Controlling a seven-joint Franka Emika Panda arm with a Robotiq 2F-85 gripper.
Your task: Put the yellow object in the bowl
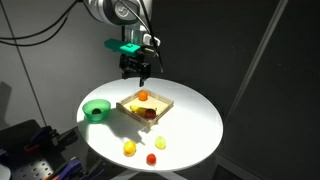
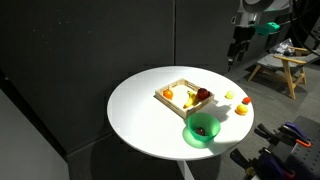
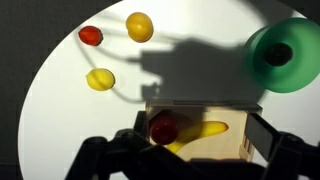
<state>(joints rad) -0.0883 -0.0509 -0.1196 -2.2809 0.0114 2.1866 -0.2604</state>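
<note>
Yellow object (image 3: 100, 79) loose on the round white table (image 1: 200, 120); gripper (image 1: 135, 75) hovering above, spread wide, holding nothing.

Small, roundish, plain lemon-yellow, smooth-skinned, slightly oval in the wrist view. Lying just beyond a corner of the square wooden tray (image 3: 220, 110), near an orange-yellow piece (image 3: 139, 27) and a small red ball (image 3: 90, 35), touching neither. Well apart from the bright-green bowl (image 3: 280, 55), at the opposite side of the wrist view. Inside the tray, a red piece (image 3: 163, 128) and a long yellow piece (image 3: 205, 130). Gripper fingers (image 3: 290, 158) dark and far apart at the wrist view's lower edge, over the tray.
</note>
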